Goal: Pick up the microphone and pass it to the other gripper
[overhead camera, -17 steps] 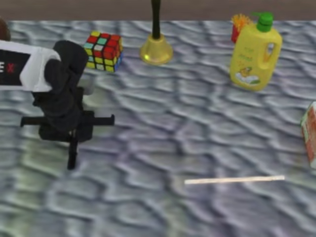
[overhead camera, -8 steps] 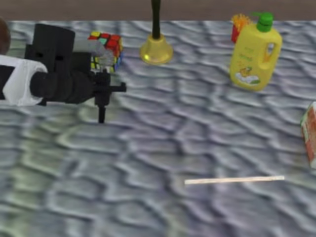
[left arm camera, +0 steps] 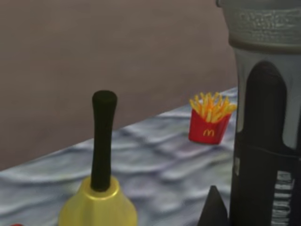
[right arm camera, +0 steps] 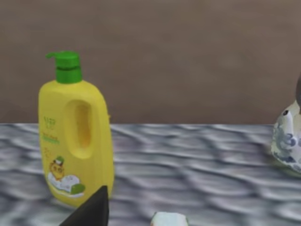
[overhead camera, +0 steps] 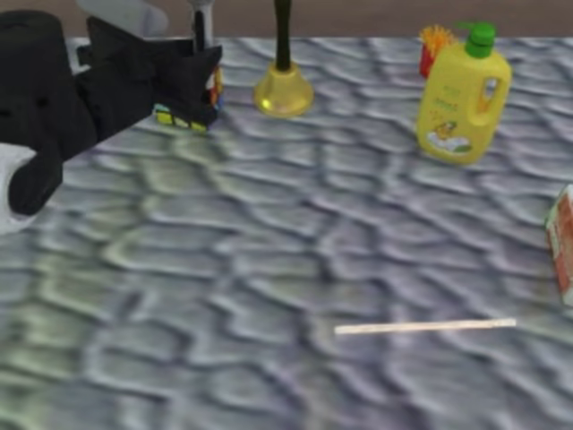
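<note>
Left gripper [overhead camera: 192, 67] up at the far-left corner of the table, lifted clear of the surface and hanging over the Rubik's cube [overhead camera: 190, 115]. Microphone [left arm camera: 265, 113] pinched between its fingers, standing roughly upright in the left wrist view: grey mesh head at one end, black handle running down past a finger tip [left arm camera: 214, 207]. In the top view only a sliver of the microphone shows near the upper edge, so exact tilt hard to judge.

Right arm absent from the top view. Right wrist view gives just one dark finger tip [right arm camera: 91, 209] facing the yellow bottle [right arm camera: 75, 136]; can't tell whether that claw is spread or pressed together.

Step in hand, as judged: carry toward the middle for the handoff.

- Keep the pinch firm; no wrist roll mid-carry.
- Stay high passing the gold bell [overhead camera: 283, 88]; its black handle stands tall just beside the path.
- Bring the mic over the bare patch mid-table, well short of the yellow bottle and above the pale stick [overhead camera: 425, 326].
- Present a free stretch of handle sideways toward the right side.
- Hold until the receiving claw has bitten.
</note>
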### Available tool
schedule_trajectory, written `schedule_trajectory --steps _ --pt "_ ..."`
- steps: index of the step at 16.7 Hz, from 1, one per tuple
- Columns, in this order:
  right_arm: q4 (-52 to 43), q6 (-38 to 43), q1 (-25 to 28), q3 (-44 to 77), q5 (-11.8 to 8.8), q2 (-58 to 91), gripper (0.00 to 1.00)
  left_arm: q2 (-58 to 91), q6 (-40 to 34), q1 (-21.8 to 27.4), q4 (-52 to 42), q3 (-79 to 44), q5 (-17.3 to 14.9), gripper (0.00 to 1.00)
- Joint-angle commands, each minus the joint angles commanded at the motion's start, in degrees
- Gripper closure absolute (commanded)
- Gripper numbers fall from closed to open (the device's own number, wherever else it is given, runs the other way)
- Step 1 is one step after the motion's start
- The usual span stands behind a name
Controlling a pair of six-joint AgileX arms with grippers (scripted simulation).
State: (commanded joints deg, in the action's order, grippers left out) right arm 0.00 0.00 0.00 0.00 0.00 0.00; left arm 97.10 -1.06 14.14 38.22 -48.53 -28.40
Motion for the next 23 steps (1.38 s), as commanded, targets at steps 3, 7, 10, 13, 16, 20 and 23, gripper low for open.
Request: schedule_trajectory --steps 3,7,10,13,16,20,23 --pt "0.0 0.0 0.0 0.0 0.0 0.0 0.0 -3.3 1.7 -0.5 6.8 2.1 -3.2 1.0" --pt "0.0 0.0 0.0 0.0 0.0 0.0 0.0 -4.2 2.1 -0.6 8.2 2.6 -3.9 1.0" --pt "0.0 0.0 0.0 0.0 0.0 0.0 0.0 -4.0 2.2 -0.1 8.1 2.3 -3.6 1.0" --pt "0.0 0.0 0.0 0.0 0.0 0.0 0.0 -5.1 2.3 3.8 7.9 2.3 0.3 1.0" --pt "0.0 0.0 0.0 0.0 0.0 0.0 0.0 -7.0 2.4 10.6 7.2 2.5 7.6 1.0" --pt "0.0 0.0 0.0 0.0 0.0 0.0 0.0 -9.8 2.5 19.9 6.5 2.7 17.5 1.0" --pt "0.0 0.0 0.0 0.0 0.0 0.0 0.0 -10.7 2.6 22.0 6.4 2.7 19.6 1.0"
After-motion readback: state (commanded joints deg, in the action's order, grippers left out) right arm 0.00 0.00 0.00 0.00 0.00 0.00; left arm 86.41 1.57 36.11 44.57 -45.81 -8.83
